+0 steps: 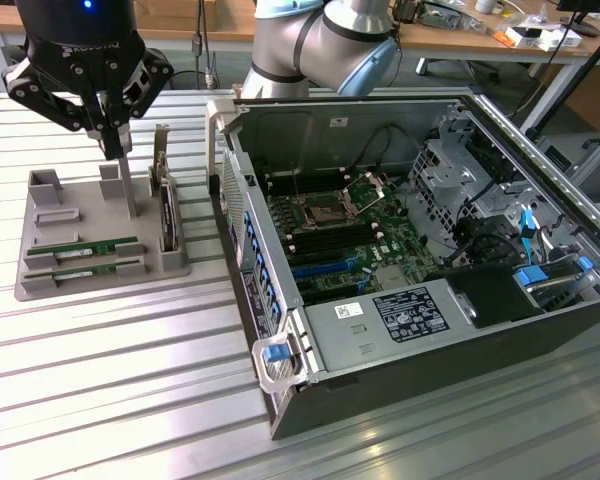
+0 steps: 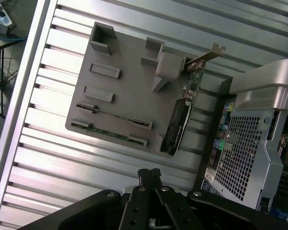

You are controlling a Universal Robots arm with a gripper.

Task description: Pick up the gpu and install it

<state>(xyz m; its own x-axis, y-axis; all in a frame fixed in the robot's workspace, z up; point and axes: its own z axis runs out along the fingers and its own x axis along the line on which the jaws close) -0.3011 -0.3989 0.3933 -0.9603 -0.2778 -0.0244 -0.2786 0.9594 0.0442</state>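
- The gripper (image 1: pixel 130 208) hangs over the gray tray (image 1: pixel 100 283) with its two thin fingers pressed together and pointing straight down. It holds nothing.
- The graphics card (image 1: pixel 166 215) stands on edge in a slot on the side of the tray nearest the computer case (image 1: pixel 248 235). Its metal bracket is at the far end and its black cooler faces sideways. Judged from this, standing it upright leaves its top edge free for a pinch from above.
- I take this card, not the green sticks, to be the part to install, because it alone has a bracket and a cooler.
- Two green memory sticks (image 1: pixel 85 247) lie low in parallel holders along the tray's front, well clear of the fingers.
- The fingertips are well above the card, over the middle of the tray. Nothing shows them touching it.
- The case lies open on the slatted table (image 1: pixel 130 390), so the motherboard (image 1: pixel 340 245) faces up and its slots can be reached from above.
- The card is untouched in its slot, so the pickup is not yet made.
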